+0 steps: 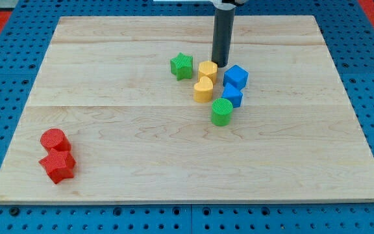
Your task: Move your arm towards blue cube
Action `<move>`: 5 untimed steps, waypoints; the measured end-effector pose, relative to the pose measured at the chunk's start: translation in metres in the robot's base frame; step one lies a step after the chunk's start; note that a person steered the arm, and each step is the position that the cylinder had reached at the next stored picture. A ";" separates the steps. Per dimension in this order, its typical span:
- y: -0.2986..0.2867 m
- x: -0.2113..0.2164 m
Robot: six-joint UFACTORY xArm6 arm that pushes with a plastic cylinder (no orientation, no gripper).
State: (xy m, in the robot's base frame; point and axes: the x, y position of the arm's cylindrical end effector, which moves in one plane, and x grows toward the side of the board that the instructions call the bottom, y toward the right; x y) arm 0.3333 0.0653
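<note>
The blue cube [236, 77] sits right of the board's middle, in a cluster of blocks. My tip [221, 64] stands just above and left of it, between it and a yellow hexagonal block [208, 70], very close to both. A second blue block [232, 95] lies just below the cube. A yellow heart-shaped block [203, 90] lies below the yellow hexagon. A green cylinder [222, 112] is at the bottom of the cluster. A green star [182, 65] is at the cluster's left.
A red cylinder [53, 140] and a red star-shaped block [58, 165] sit together near the wooden board's [109, 97] bottom left corner. A blue pegboard surface [5, 78] surrounds the board.
</note>
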 end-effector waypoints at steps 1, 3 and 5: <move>0.037 -0.006; 0.070 -0.007; 0.067 0.022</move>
